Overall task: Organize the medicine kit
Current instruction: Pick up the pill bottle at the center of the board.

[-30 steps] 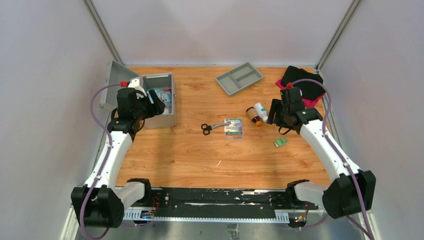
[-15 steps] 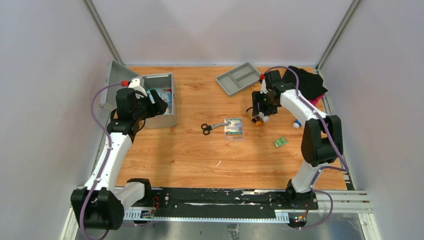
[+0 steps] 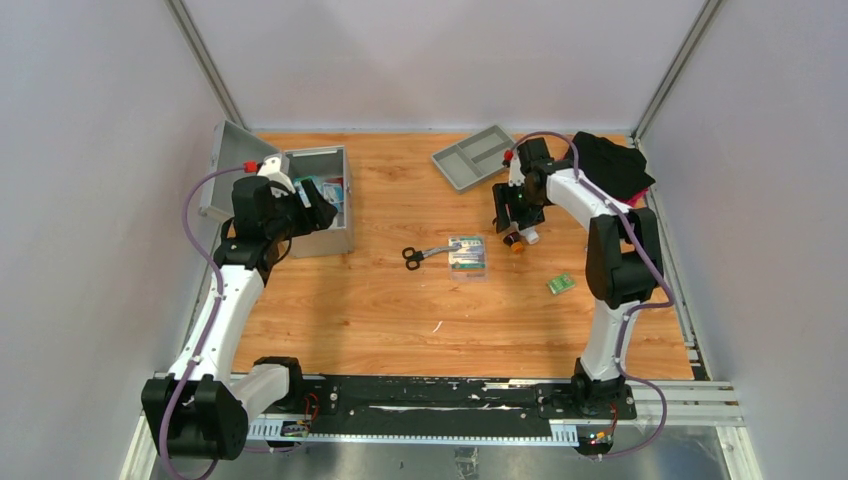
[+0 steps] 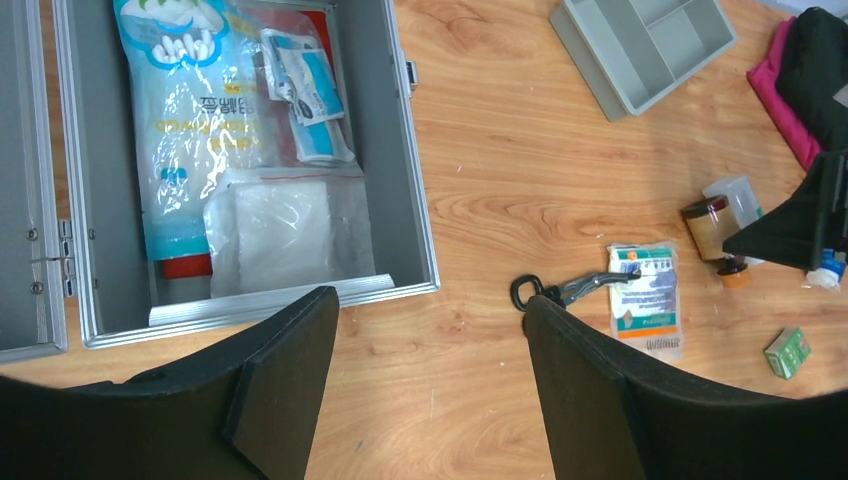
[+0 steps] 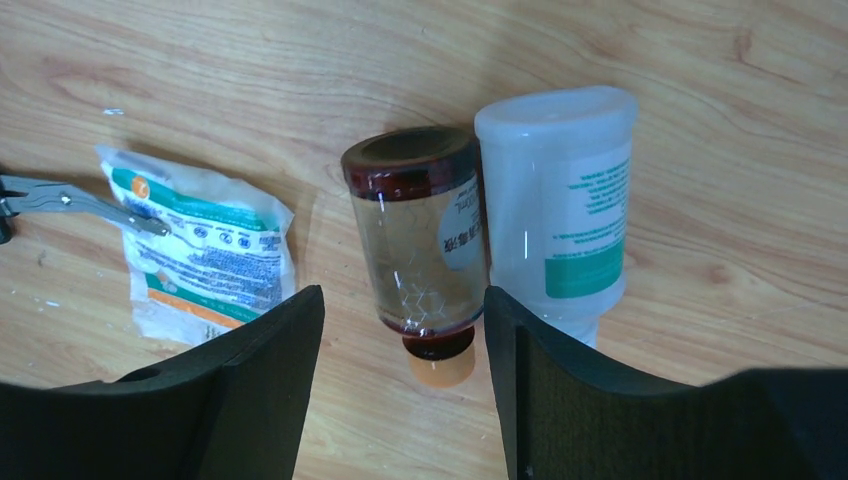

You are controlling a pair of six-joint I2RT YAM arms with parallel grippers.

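Note:
The open metal case [image 3: 338, 238] stands at the left and holds several packets; its wall shows in the left wrist view [image 4: 398, 190]. My left gripper [image 3: 312, 210] hovers by the case's front, open and empty [image 4: 430, 312]. My right gripper [image 3: 512, 220] is open and hangs just above a brown bottle [image 5: 420, 235] with an orange cap, its jaws either side of the bottle's neck [image 5: 403, 300]. A white bottle [image 5: 560, 210] lies touching the brown one. Black scissors [image 3: 420, 255] and a green-and-white packet [image 3: 467, 255] lie mid-table. A small green box [image 3: 561, 285] lies to the right.
A grey divided tray [image 3: 479, 156] sits at the back centre. A black and pink cloth [image 3: 612, 165] lies at the back right corner. The case's lid [image 3: 225, 160] leans open toward the left wall. Bare wood [image 3: 420, 320] lies in front of the scissors.
My right arm has swung left and away from the table's right side and now hangs over the two bottles. My left arm has not moved.

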